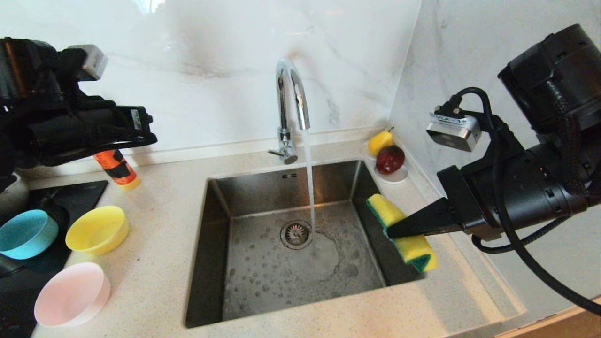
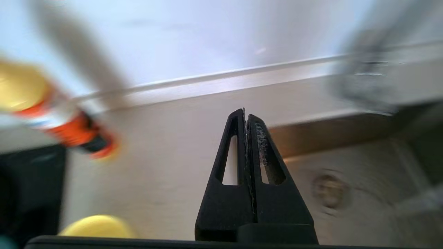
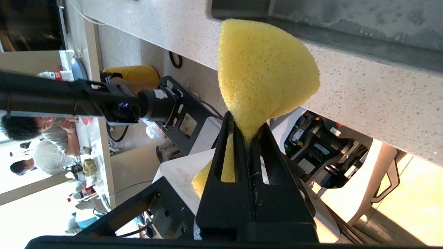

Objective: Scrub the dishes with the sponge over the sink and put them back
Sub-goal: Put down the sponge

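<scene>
From the head view, the right hand (image 1: 392, 231) reaches in slanting down from the right side, its fingers pinched tight on the sponge (image 1: 401, 232), which bulges above and below the grip and hangs over the right rim of the sink (image 1: 211, 244). Water falls from the tap (image 1: 291, 108) toward the drain, well clear of that hand. The left hand (image 1: 141, 136) is raised at the far left, pointing toward the tap, with an orange bottle (image 1: 117, 170) just below it. Below that hand, on the bench (image 1: 155, 263), sit the yellow bowl and the pink bowl (image 1: 71, 294), with the blue bowl on the black hob, all apart from it. A saucer with a pear and a red fruit (image 1: 389, 162) lies behind the right hand.

In the left wrist view, the left hand (image 2: 246, 112) has its fingers pressed together on nothing, aimed over the bench (image 2: 166, 138) beside the sink's corner; the orange bottle (image 2: 74, 133) lies off to one side.

In the right wrist view, the right hand (image 3: 246, 129) squeezes the sponge (image 3: 263, 69) at its waist, the yellow foam fanning out past the fingertips against the bench (image 3: 380, 90) edge.
</scene>
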`<state>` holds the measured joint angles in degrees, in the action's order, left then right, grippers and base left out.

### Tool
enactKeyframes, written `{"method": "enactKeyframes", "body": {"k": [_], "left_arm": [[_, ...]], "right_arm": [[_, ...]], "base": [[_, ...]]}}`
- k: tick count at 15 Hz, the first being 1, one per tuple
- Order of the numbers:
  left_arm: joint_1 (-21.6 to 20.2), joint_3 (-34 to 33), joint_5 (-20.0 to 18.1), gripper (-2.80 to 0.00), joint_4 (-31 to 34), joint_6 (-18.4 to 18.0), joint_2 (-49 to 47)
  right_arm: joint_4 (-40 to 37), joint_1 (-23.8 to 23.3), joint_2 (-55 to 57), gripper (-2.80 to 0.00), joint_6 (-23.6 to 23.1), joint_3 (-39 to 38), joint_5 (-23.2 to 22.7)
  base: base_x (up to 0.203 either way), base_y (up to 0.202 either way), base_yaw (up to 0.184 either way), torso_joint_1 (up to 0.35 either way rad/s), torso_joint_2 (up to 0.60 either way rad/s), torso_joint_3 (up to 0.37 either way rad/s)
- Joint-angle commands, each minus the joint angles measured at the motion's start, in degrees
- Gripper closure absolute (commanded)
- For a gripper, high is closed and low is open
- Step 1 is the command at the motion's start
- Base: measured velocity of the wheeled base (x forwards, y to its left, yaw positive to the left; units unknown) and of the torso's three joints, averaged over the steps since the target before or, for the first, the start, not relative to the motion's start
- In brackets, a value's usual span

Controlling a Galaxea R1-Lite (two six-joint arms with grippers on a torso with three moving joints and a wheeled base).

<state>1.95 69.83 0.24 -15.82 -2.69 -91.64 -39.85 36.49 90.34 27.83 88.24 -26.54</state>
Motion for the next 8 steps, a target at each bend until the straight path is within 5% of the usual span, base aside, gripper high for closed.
{"method": "enactKeyframes", "body": {"k": [1,5,8], "left_arm": [[4.8,-6.0,1.4,0.00,-0.4,-0.6,12.6],[4.0,-15.8,18.4,0.00,0.7,-1.7,30.6],[3.3,-27.3,24.6,0.00,4.4,-3.1,45.2]], "right_arm": [[-0.1,0.0,0.4,0.00,0.1,0.3,-0.2],[-0.2,0.0,0.5,0.00,0.1,-0.6,-0.2],[-0.2,0.0,-0.3,0.00,0.1,-1.2,-0.2]], "base": [[0.000,0.000,0.000,0.000,0.00,0.000],[0.000,0.000,0.000,0.000,0.00,0.000],[0.000,0.000,0.000,0.000,0.00,0.000]]}}
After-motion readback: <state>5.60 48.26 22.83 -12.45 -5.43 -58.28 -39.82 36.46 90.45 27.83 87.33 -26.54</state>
